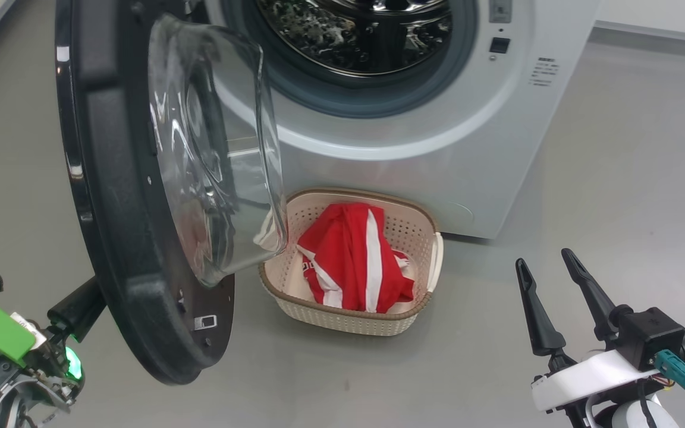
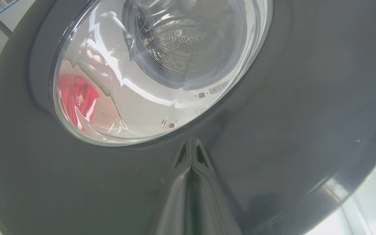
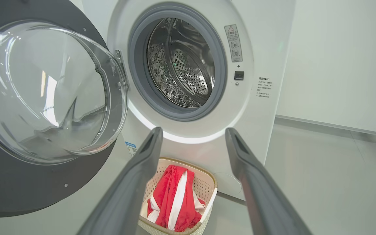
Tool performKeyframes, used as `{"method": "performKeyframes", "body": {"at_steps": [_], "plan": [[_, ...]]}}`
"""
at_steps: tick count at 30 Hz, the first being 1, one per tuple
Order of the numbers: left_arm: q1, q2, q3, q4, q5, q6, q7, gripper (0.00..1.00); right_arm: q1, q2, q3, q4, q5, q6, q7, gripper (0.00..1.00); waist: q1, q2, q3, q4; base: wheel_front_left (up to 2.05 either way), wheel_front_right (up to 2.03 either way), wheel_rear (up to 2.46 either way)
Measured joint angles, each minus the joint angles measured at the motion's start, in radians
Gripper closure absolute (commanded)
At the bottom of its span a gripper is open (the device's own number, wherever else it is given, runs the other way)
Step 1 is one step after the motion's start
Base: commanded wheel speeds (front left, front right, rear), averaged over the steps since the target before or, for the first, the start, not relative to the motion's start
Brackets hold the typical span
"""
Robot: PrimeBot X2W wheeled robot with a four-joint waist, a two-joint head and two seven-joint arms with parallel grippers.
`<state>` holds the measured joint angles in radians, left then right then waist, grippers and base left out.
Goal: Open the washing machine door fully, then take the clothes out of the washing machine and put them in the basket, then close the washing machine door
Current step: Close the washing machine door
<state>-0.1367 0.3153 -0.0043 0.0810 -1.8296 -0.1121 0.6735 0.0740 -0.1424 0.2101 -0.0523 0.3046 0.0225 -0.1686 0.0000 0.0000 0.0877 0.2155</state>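
Observation:
The washing machine door stands swung open at the left, its glass bowl facing the washing machine. My left gripper is shut with nothing in it, and its tips rest against the door's dark outer face just below the window. In the head view its dark fingers reach behind the door's lower rim. The red-and-white clothes lie in the cream basket on the floor before the machine. My right gripper is open at the lower right, well clear of the basket. The steel drum looks bare.
Grey floor stretches to the right of the machine and around the basket. A white wall runs behind on the right. The open door's glass bowl overhangs the basket's left rim.

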Motion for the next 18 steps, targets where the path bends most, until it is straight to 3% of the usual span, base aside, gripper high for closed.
{"method": "performKeyframes", "body": {"at_steps": [18], "plan": [[0.003, -0.021, -0.004, -0.064, -0.001, 0.002, -0.007, 1.0, -0.003, 0.01, 0.002, 0.004, 0.0, 0.0, -0.013, 0.0, 0.0, 0.0, 0.02, -0.173, 0.0, 0.0, 0.0]]}}
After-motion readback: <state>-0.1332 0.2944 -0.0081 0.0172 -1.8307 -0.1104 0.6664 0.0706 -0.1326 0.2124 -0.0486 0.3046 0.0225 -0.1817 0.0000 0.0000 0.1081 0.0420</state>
